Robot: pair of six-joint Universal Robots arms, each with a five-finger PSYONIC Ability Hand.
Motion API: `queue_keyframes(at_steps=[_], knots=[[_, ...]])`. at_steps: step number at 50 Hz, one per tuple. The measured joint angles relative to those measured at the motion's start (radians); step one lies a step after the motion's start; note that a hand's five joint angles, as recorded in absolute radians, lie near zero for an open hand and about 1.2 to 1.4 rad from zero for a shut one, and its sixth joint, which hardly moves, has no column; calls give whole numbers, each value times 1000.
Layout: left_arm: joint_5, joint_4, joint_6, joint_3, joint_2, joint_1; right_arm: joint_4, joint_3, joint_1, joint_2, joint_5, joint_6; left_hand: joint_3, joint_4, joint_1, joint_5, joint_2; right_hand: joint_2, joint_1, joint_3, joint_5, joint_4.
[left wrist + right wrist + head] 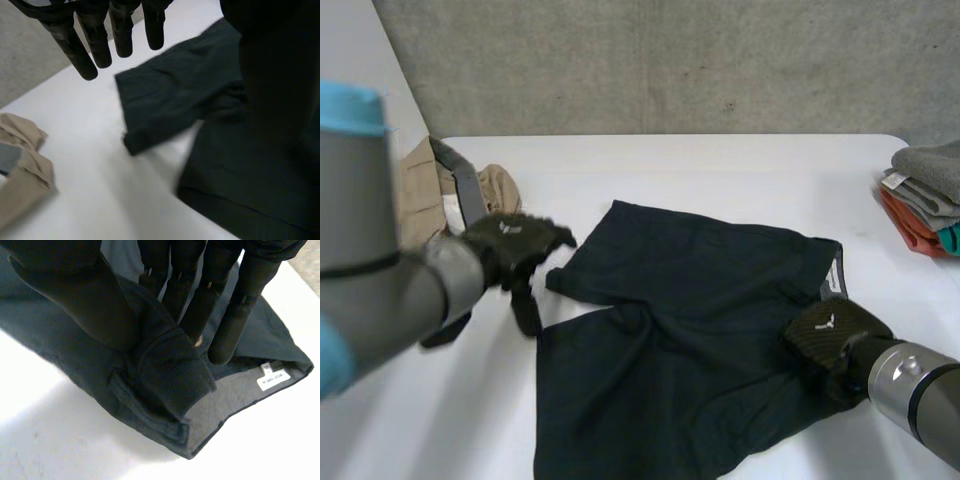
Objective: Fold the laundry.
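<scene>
Your right hand [828, 333] is closed on the dark shorts [700, 330] at their waistband, and its wrist view shows the thumb [100, 305] and the fingers [200, 310] pinching a raised fold of cloth between them. Beside that pinch the waistband is turned open, showing a grey inner face with a small white label [272, 376]. Your left hand [515, 243] holds nothing: its fingers [95, 45] hang straight and relaxed above the bare white table [720, 165], just beside the end of the shorts' far leg. Beyond that hand, at the table's left edge, lies a crumpled beige garment [420, 185] with a grey band across it. Your left arm covers its near part in the head view. Well apart, at the far right edge, sits a stack of folded laundry [925, 195], grey on top with orange and teal beneath. Nothing lies between either hand and the shorts. The shorts lie in the middle of the table, spread mostly flat, with the waist toward your right hand and the two legs toward your left. The far leg ends in a straight hem, the near leg runs out toward the table's front edge, and soft creases gather where the legs meet.
</scene>
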Motion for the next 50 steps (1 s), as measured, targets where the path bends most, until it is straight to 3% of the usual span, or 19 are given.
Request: queue_keyframes(at_steps=[6,11,18,26,29,30,31,32,37,43,48,50], knots=[[11,71,-31,-305,194,-67,1,-64,0,-14,-3,190,59,65,83,67,56,0,0,0,0,0],[-1,169,-43,-475,251,-151,2,-130,-13,2,2,352,101,108,117,108,97,0,0,0,0,0],[-62,242,-56,-551,219,-243,13,-198,-37,36,21,509,104,108,117,112,100,0,0,0,0,0],[-142,285,-53,-521,106,-273,28,-202,-48,37,63,567,165,164,189,167,160,0,0,0,0,0],[-155,317,-49,-498,52,-281,29,-192,-53,29,72,574,333,337,387,338,330,0,0,0,0,0],[-159,328,-47,-490,34,-284,29,-188,-54,27,73,574,683,689,728,684,699,0,0,0,0,0],[-164,341,-44,-480,15,-286,30,-185,-55,24,74,572,719,726,758,722,734,0,0,0,0,0],[-172,356,-40,-470,-5,-288,33,-179,-56,21,74,564,902,907,899,900,899,0,0,0,0,0],[-199,386,-21,-458,-15,-285,87,-132,-66,7,55,418,939,949,908,932,937,0,0,0,0,0],[-170,356,23,-502,56,-263,249,-10,-134,-38,-5,-29,942,949,908,932,940,0,0,0,1,0],[-100,245,83,-526,98,-243,375,64,-205,-56,-44,-343,943,953,908,932,941,0,0,0,1,0],[-78,192,105,-522,104,-239,403,72,-224,-57,-56,-402,943,953,908,932,941,0,0,0,1,0]])
